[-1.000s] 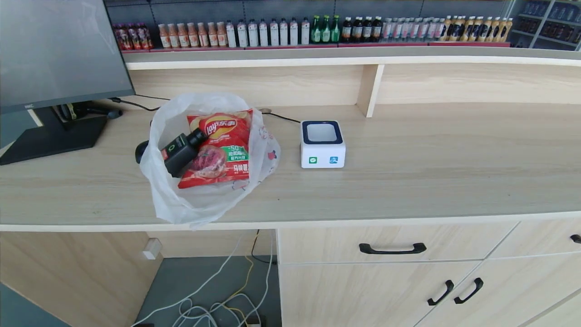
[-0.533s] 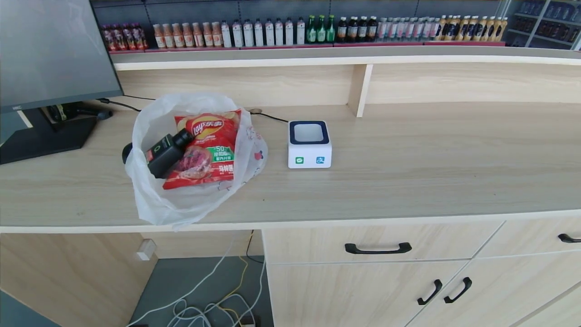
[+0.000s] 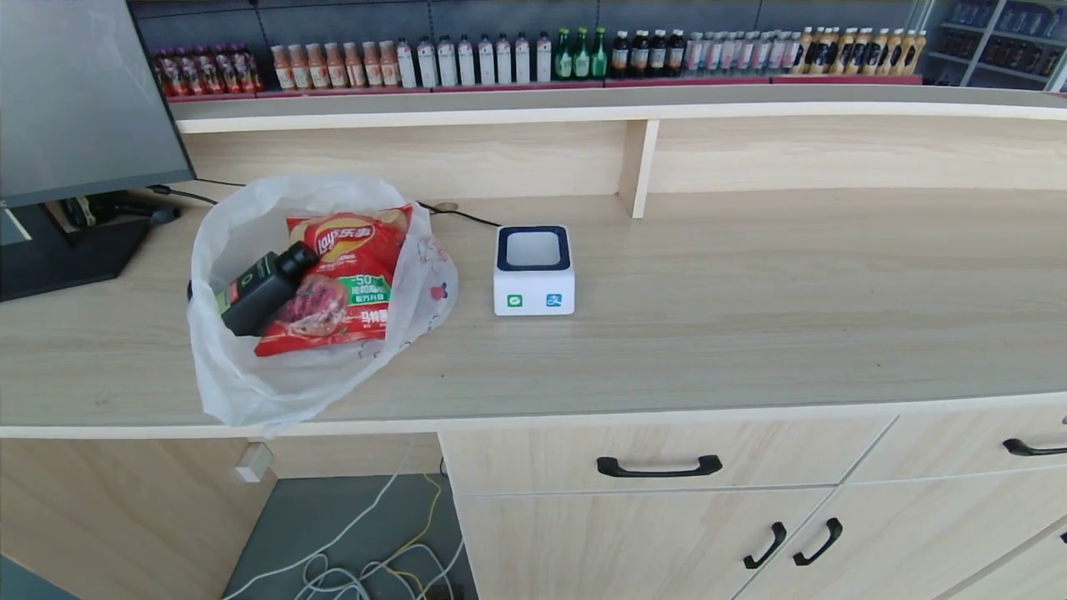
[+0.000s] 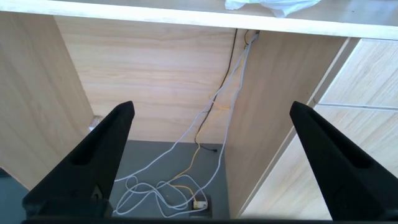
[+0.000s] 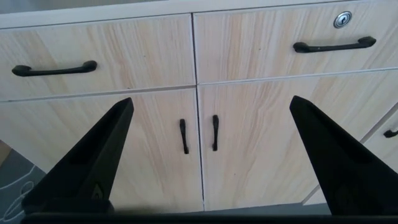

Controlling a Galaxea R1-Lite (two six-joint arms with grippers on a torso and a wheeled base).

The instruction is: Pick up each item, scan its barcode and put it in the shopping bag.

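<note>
A white plastic shopping bag (image 3: 250,367) lies open on the wooden counter (image 3: 750,333) at the left. Inside it rest a red chip packet (image 3: 342,283) and a dark bottle (image 3: 260,287) lying on its side. A white box scanner (image 3: 533,271) with a dark-rimmed window stands just right of the bag. My left gripper (image 4: 211,155) hangs open below the counter's edge, facing the gap with the cables (image 4: 186,186); the bag's hem (image 4: 273,5) shows above. My right gripper (image 5: 208,155) is open too, low in front of the cabinet doors (image 5: 199,143).
A monitor (image 3: 75,92) on a black stand sits at the counter's far left. A raised shelf with a divider (image 3: 638,167) runs along the back, with rows of bottles (image 3: 542,58) behind. Drawers with black handles (image 3: 658,467) sit under the counter. The counter's right half is bare wood.
The whole head view has shifted: bag and scanner slide leftwards in the picture, so the camera has turned right. Nothing on the counter has moved.
</note>
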